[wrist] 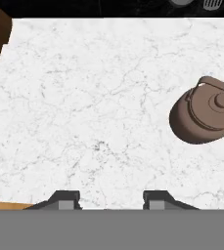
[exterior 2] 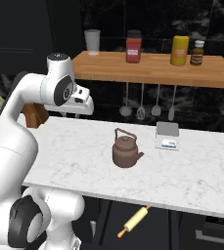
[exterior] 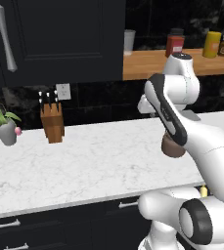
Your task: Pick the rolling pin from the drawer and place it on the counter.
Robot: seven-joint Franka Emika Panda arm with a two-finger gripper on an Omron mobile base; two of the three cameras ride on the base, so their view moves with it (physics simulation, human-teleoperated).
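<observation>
- I have the hand hanging above the white marble surface, looking straight down on it; its two dark fingertips stand well apart with nothing between them, so it is wide and holds nothing.
- From the right base camera I see the rolling pin lying tilted below the front edge of the surface, in the dark opening of the drawer, well below the hand.
- A brown kettle sits upright on the marble; in the hand camera it lies off to the right of the fingertips, apart from them.
- Behind the kettle, nearer the wall, a small grey stand with a pale card rests on the surface.
- The left base camera shows a wooden knife block and a grey pot with a green plant and pink flowers at the far left of the marble, near the wall.
- Above, an orange-brown wooden shelf carries a pale cup, a red jar, a yellow bottle and a small dark bottle.
- Utensils hang under that shelf.
- Black cabinet fronts with silver bar handles run below the surface.
</observation>
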